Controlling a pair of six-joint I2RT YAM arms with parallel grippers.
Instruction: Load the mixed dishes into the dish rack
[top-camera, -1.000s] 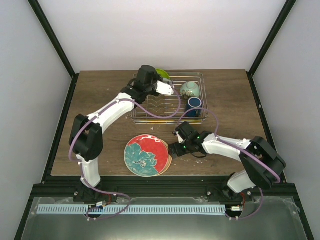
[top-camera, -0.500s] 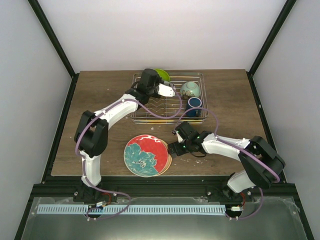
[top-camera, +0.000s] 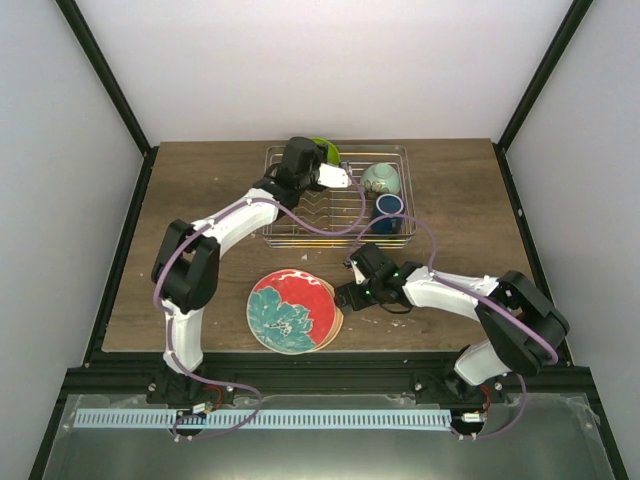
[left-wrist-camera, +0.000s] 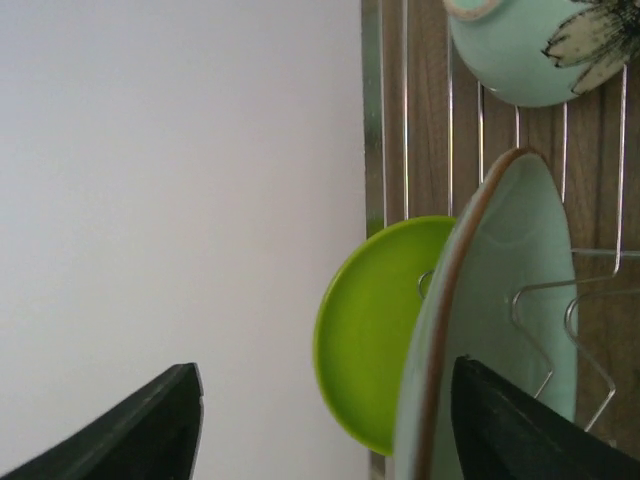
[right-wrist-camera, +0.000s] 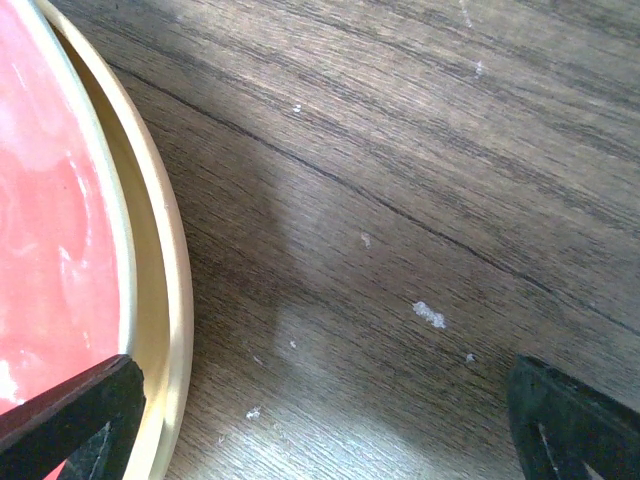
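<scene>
The dish rack (top-camera: 300, 225) stands at the back of the table. My left gripper (top-camera: 332, 177) hovers over its back left part, open. In the left wrist view a pale mint plate with a brown rim (left-wrist-camera: 505, 300) stands upright in the rack wires (left-wrist-camera: 372, 110), just inside the gripper's (left-wrist-camera: 325, 430) right finger (left-wrist-camera: 510, 435). Behind it stands the lime-green plate (left-wrist-camera: 370, 330). The mint-green bowl (top-camera: 381, 178) and dark-blue mug (top-camera: 388, 208) are in the rack's right part. The red floral plate (top-camera: 290, 310) lies on the peach-tan plate (right-wrist-camera: 168, 300). My open right gripper (right-wrist-camera: 320, 420) sits low at their right edge.
Dark wood table (top-camera: 200, 200) with black frame posts at the corners. Both arms' purple cables loop over the rack and the table. Bare wood (right-wrist-camera: 400, 200) lies between my right fingers. White walls enclose the back and sides.
My left gripper has opened and let go of the pale mint plate, which stands in the rack. The left arm shifted slightly to the right. The right arm has barely moved.
</scene>
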